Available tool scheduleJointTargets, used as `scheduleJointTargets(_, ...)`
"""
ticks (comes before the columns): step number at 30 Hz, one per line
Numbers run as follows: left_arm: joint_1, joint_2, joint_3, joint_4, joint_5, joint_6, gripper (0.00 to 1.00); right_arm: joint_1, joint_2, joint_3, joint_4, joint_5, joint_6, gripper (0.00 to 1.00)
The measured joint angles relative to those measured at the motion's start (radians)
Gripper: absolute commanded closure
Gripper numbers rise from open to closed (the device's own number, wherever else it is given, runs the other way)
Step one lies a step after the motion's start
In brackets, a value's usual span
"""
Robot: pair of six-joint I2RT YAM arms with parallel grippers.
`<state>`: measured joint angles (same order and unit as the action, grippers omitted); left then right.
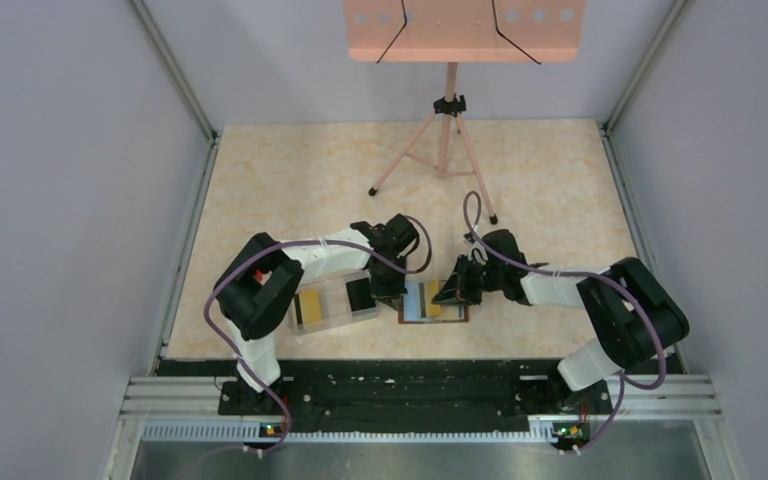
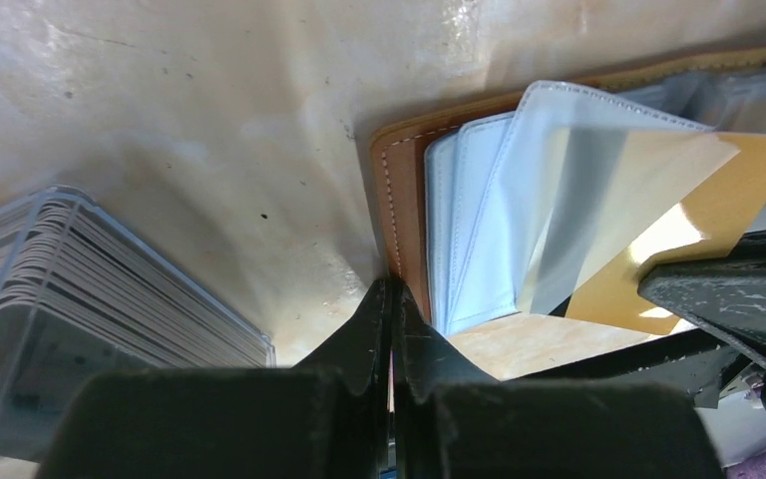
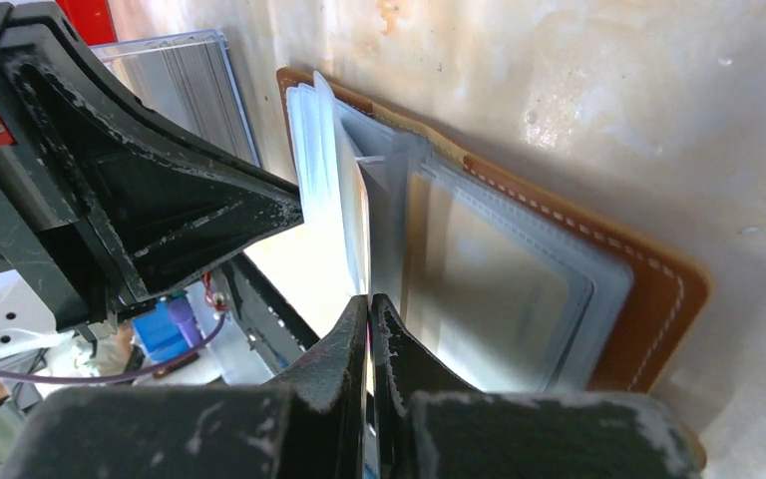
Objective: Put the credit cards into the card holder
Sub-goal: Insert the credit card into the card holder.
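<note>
Card holder (image 2: 396,200) partly off-frame

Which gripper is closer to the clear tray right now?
Left. The left gripper sits beside the tray; the right gripper is across the wallet, holding a gold card.

2 grippers (image 2: 391,287) (image 3: 369,302), 1 card holder (image 3: 648,289) with 1 gold card (image 2: 728,190), 1 clear tray (image 2: 110,269)

Card holder (image 1: 432,305) open on the counter (image 1: 310,180), front centre, tray (image 1: 335,300) just to its left with credit cards (image 1: 310,308) in it, one card (image 2: 728,190) partway into a holder sleeve; stand (image 1: 447,130) well behind
</note>
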<state>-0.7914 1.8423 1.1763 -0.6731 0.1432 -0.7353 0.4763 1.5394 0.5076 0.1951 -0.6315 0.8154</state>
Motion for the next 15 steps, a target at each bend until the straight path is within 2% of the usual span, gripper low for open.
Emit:
scheduleJointTargets(6, -0.005, 0.005, 0.0, 0.007, 0.018, 0.0, 1.0, 0.001, -0.037, 0.006, -0.053, 0.047, -0.027, 1.0)
scheduleJointTargets(15, -0.003, 0.006, 0.0, 0.009, 0.028, -0.003, 1.0, 0.0, 0.022, 0.005, 0.006, 0.016, -0.001, 1.0)
